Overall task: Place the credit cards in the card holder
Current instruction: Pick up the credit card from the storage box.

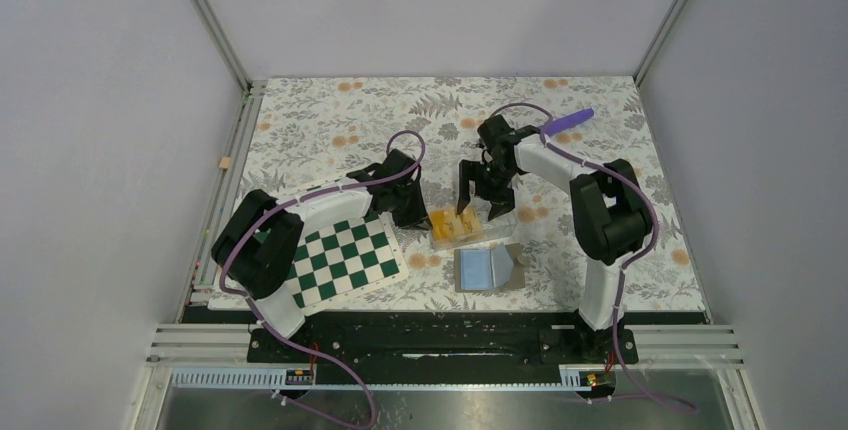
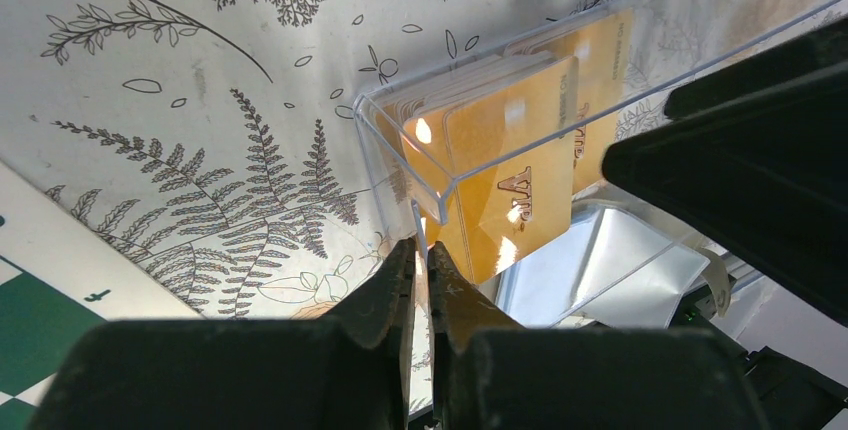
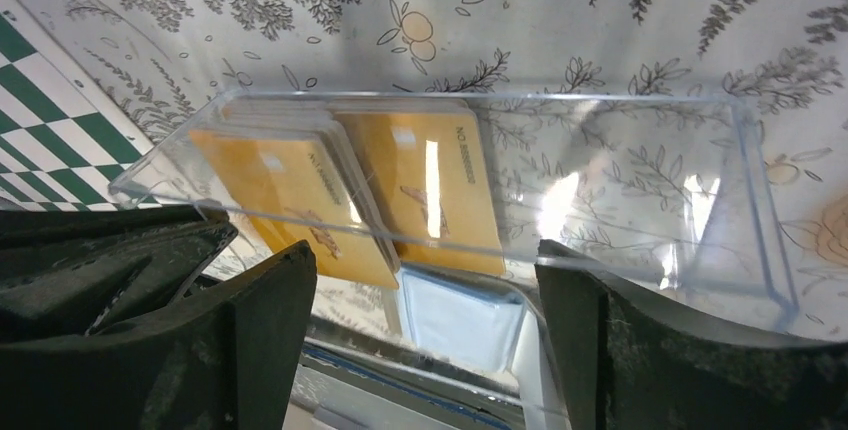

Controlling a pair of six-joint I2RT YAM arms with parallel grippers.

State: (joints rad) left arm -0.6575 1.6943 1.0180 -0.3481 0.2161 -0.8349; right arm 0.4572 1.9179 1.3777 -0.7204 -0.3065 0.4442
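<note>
Listing hazards first.

Item: left pincer [image 2: 422, 268], closed on a thin clear wall at the left end of the card holder [image 3: 620, 200]. We judge that any pull or twist from that grip could tip the holder, or drag it across the surface [image 1: 320, 120], and spill what it holds.

Item: right pincer [image 3: 425, 262], jaws spread wide and gripping nothing, poised over the holder. We reckon a careless lift or sideways drift could clip a wall or catch a card edge.

Item: credit cards [image 3: 430, 190], orange-yellow, inside the holder. They sit at its left end in two overlapping lots, printed faces towards the cameras. Whether they lie flat or lean, we cannot tell. Their long axis runs near to far, across the holder's own left-to-right length.

Item: chessboard [image 1: 345, 255], on the surface to the left of the holder, near it.
</note>
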